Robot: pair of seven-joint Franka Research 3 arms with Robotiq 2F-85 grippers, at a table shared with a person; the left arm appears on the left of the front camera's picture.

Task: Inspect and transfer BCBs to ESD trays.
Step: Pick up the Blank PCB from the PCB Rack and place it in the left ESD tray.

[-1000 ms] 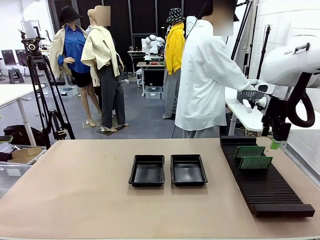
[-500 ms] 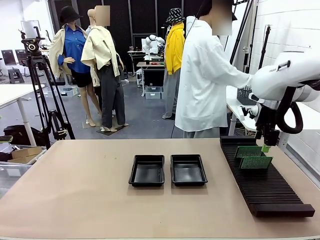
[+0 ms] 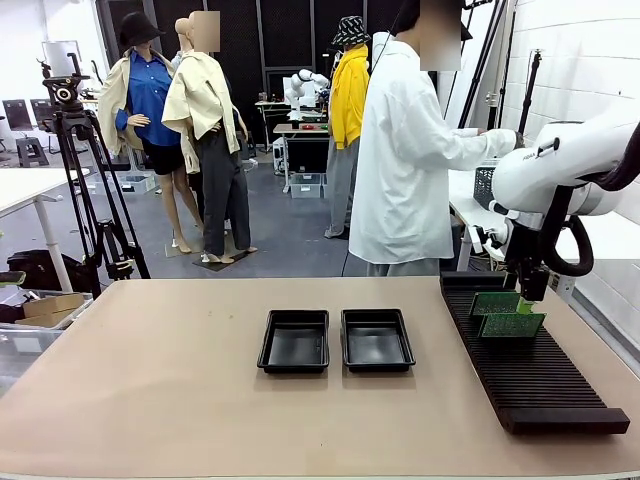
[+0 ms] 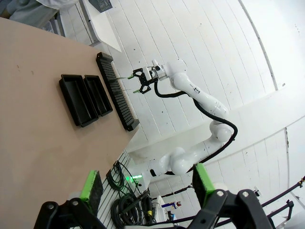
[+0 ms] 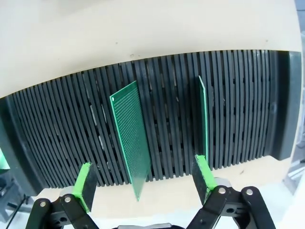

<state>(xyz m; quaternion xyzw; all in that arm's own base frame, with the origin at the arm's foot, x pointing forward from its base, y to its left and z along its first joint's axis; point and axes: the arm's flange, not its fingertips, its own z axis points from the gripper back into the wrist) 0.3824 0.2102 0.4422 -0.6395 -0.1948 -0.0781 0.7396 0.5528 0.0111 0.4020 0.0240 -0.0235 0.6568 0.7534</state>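
Front view: the right claw point(image 3: 527, 292) hangs over two green boards point(image 3: 499, 302) standing in the rack point(image 3: 540, 385) by the table's point(image 3: 150, 400) right edge; two trays point(image 3: 294, 341) sit mid-table; left wrist view: the left claw point(image 4: 147, 183) is wide apart; right wrist view: the right claw's fingers point(image 5: 86, 183) are apart, one board between them.

The right arm point(image 3: 560, 170) has swung in from the picture's right edge toward the middle. Its right tool point(image 3: 526, 290) has moved leftward and down, from past the outer side of the rack point(image 3: 535, 375) to just above the far BCB point(image 3: 498, 302). The person's hand point(image 3: 505, 140) has risen from the mesh basket point(image 3: 484, 186).
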